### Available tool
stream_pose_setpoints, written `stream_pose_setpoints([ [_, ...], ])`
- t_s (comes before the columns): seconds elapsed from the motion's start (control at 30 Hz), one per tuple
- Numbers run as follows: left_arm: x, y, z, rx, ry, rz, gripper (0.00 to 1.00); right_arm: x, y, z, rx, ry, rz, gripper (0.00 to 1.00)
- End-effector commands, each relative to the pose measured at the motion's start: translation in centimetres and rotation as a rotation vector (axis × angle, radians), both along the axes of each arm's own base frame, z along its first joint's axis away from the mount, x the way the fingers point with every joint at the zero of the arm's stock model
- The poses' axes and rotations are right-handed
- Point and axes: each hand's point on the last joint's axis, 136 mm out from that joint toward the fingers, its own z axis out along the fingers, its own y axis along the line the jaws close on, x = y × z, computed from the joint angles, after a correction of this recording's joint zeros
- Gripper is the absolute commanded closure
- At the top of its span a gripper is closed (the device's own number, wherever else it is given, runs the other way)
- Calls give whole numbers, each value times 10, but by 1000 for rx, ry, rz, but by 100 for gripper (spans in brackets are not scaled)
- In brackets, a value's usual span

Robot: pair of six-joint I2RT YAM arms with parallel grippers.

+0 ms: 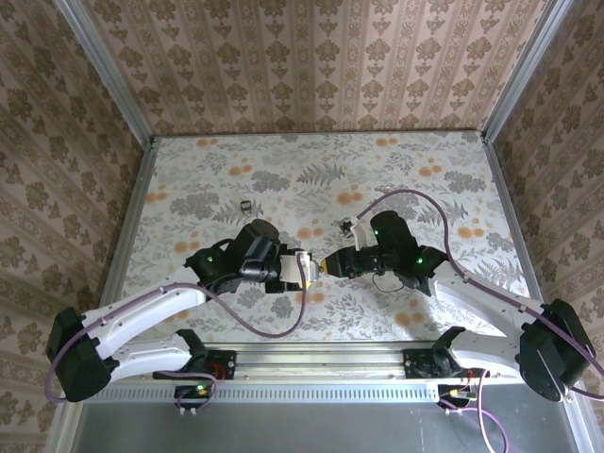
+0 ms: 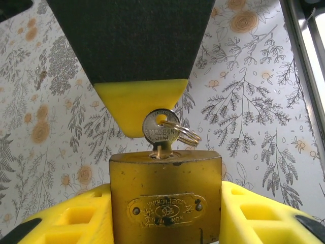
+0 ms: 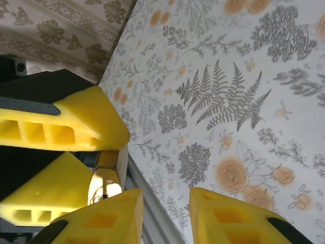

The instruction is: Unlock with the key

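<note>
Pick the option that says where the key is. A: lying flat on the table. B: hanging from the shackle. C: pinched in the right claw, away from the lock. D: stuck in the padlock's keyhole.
D: the left wrist view shows the key seated blade-first in the slot of the brass padlock.

The padlock [image 2: 165, 203] is brass-gold, the key [image 2: 161, 129] silver, fingers [image 2: 254, 218] yellow.
</note>
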Motion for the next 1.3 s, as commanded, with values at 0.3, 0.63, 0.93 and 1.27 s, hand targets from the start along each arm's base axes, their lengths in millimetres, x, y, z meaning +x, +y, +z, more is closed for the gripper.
stream_pose_setpoints([
  [0.3, 3, -7, 12, -32, -50, -20, 100, -12, 1, 25, 98, 29, 18, 61],
  [0.63, 2, -7, 9, -21, -41, -24, 100, -15, 0, 33, 122, 29, 24, 59],
  [0.93, 1, -7, 11, -26, -39, -30, 100, -23, 5, 23, 120, 61, 59, 72],
  [1.27, 1, -9, 10, -27, -33, -32, 100, -28, 14, 18, 101, 68, 97, 81],
])
